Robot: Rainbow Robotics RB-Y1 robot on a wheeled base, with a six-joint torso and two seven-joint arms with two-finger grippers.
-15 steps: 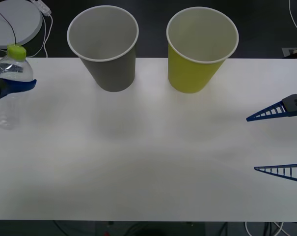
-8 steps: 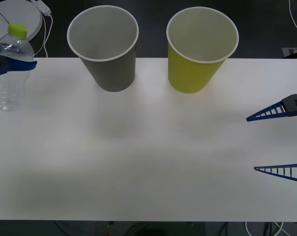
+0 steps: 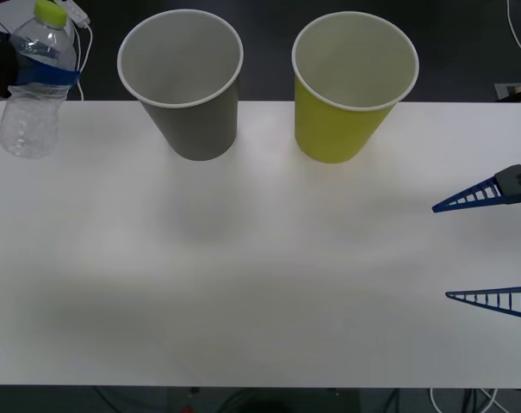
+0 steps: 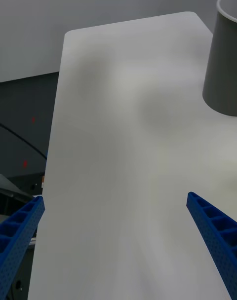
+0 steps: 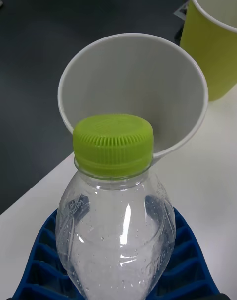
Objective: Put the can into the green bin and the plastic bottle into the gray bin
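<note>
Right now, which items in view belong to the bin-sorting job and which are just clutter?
Job items:
- plastic bottle, held by the left gripper at the table's far left
- gray bin
- green bin
- right gripper, open, waiting at the right edge

Just lying about:
- white round disc with cables, behind the table
- table itself, only the work surface
</note>
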